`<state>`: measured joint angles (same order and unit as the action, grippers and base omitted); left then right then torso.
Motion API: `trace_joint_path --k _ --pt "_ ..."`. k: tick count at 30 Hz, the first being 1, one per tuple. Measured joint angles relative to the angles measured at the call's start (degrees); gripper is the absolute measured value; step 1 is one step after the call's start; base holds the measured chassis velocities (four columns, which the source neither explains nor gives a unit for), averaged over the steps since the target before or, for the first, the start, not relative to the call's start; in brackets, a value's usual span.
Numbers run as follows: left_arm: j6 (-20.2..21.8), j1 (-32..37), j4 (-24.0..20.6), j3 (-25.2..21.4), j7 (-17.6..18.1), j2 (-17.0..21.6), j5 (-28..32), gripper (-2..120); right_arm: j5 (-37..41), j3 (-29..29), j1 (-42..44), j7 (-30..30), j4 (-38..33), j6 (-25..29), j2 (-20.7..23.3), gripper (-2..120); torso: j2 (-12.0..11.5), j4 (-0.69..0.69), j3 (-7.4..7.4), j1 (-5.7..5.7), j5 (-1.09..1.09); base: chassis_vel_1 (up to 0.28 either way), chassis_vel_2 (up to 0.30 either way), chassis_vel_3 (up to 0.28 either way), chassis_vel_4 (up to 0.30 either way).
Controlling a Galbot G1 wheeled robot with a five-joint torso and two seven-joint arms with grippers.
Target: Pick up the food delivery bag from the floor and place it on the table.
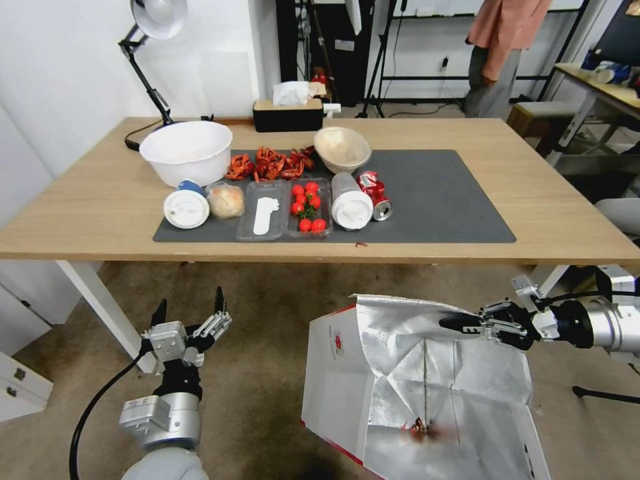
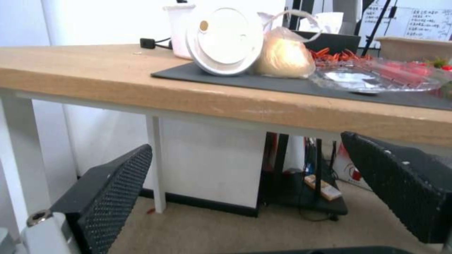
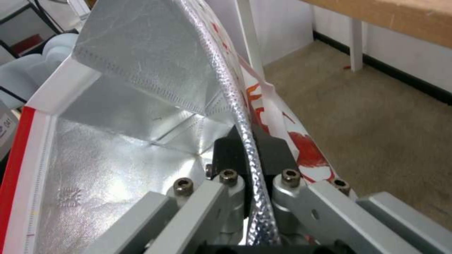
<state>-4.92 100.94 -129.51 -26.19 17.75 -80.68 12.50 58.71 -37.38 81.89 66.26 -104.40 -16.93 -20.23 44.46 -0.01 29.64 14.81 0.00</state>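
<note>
The right claw (image 1: 457, 324) was clamped on the rim of the food delivery bag (image 1: 413, 387), its two black fingers (image 3: 235, 155) pressed together on either side of the crinkly silver foil edge. From that claw the bag hung downward and toward the robot, its mouth gaping so that the foil lining faced up, with a small reddish scrap lying deep inside. The white outer wall bearing the round red logo lay on the far side of the claw from its arm, toward the left claw, and a red side panel ran along the bag's lower edge. Whether the bag's base touched the floor (image 1: 267, 313) could not be told. The tabletop (image 1: 533, 200) stood beyond and above the right claw, its front edge a little ahead of the bag's upper rim. The left claw (image 1: 189, 311) was held wide open, fingers pointing up toward the tabletop's front edge, well apart from the bag and holding nothing; the dark grey mat (image 1: 433, 193) lay above and beyond it. On that mat, nearest the left claw, lay a white lidded cup (image 2: 225, 39) on its side, touching a bagged bun (image 2: 285, 56), with a clear plastic tray (image 2: 372, 76) just beside them.
</note>
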Motion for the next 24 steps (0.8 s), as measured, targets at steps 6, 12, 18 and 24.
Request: trace_joint_path --k 6,12,18,24 --pt "0.01 0.01 -0.06 -0.02 0.06 0.00 0.00 100 -0.02 0.00 0.00 0.02 0.00 0.02 0.02 0 1.26 0.00 0.73 0.56 0.00 0.000 0.000 0.000 0.000" --pt "0.04 0.03 -0.06 0.02 0.08 -0.05 0.00 100 -0.07 0.00 0.02 0.02 0.00 0.06 0.09 0 2.77 0.00 1.60 1.20 0.00 0.000 0.000 0.000 0.000" --pt "0.10 0.02 -0.07 0.02 0.16 -0.02 0.12 100 -0.12 0.01 0.01 0.03 0.00 0.08 0.10 0 4.06 0.00 2.35 1.73 0.00 0.000 0.000 0.000 0.000" --pt "0.16 -0.01 -0.07 -0.03 0.21 0.05 0.16 100 -0.16 0.10 -0.06 0.03 0.04 0.11 0.12 0 6.15 0.00 3.59 2.59 0.00 0.000 0.000 0.000 0.000"
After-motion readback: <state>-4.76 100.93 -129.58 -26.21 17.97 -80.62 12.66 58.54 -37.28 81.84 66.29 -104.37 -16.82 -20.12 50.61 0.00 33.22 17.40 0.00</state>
